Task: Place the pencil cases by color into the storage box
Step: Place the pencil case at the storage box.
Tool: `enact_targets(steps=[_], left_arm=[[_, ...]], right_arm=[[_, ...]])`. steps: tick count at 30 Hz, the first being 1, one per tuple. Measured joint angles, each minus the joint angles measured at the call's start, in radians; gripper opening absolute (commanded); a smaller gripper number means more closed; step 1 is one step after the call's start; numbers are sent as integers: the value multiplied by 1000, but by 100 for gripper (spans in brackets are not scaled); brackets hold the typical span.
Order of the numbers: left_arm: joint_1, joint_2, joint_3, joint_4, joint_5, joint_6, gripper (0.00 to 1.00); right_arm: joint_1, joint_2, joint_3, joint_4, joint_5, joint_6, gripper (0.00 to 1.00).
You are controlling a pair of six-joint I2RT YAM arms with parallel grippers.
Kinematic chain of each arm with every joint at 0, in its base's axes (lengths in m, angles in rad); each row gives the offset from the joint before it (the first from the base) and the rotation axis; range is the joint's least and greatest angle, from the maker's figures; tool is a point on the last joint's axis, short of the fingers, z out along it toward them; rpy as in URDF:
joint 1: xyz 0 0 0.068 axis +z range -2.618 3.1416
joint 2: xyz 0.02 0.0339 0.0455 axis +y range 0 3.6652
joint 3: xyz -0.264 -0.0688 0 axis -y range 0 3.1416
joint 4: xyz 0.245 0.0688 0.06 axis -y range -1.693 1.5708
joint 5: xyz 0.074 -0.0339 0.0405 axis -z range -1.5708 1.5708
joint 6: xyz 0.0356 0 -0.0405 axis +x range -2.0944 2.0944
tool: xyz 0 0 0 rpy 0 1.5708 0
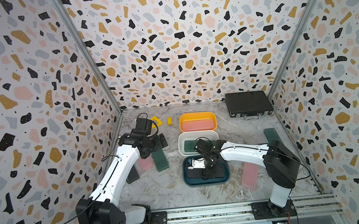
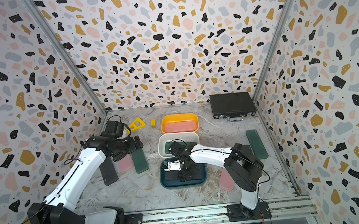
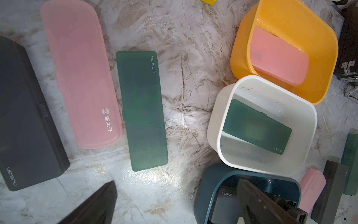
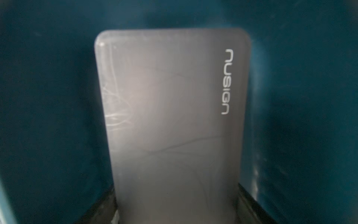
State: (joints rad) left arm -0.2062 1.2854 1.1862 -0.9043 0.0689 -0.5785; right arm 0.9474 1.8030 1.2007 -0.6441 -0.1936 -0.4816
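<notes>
Three storage boxes stand in a row mid-table: an orange box (image 1: 197,115) with a pink pencil case (image 1: 197,124), a white box (image 1: 182,144) with a green case (image 3: 257,128), and a dark blue box (image 1: 188,181). My right gripper (image 1: 208,174) reaches down into the blue box, shut on a charcoal case (image 4: 170,106) that fills the gap between its fingers. My left gripper (image 3: 176,186) hangs open and empty above the table, beside loose pink (image 3: 81,77), green (image 3: 142,110) and black (image 3: 25,116) cases.
On the right side lie a green case (image 1: 271,135) and a pink case (image 1: 249,175), partly under the right arm. A black briefcase (image 1: 249,104) sits at the back right. Two yellow pieces (image 1: 169,120) lie at the back left. Patterned walls close in three sides.
</notes>
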Motion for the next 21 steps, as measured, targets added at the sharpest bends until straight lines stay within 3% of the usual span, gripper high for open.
enact_targets(steps=[9,21], left_arm=[[1,0,-2,0,0,1,100],[3,0,-13,-1,0,2,100]], right_arm=[[0,24,-15,14,8,6,55],[0,28,-18,27,9,14,71]])
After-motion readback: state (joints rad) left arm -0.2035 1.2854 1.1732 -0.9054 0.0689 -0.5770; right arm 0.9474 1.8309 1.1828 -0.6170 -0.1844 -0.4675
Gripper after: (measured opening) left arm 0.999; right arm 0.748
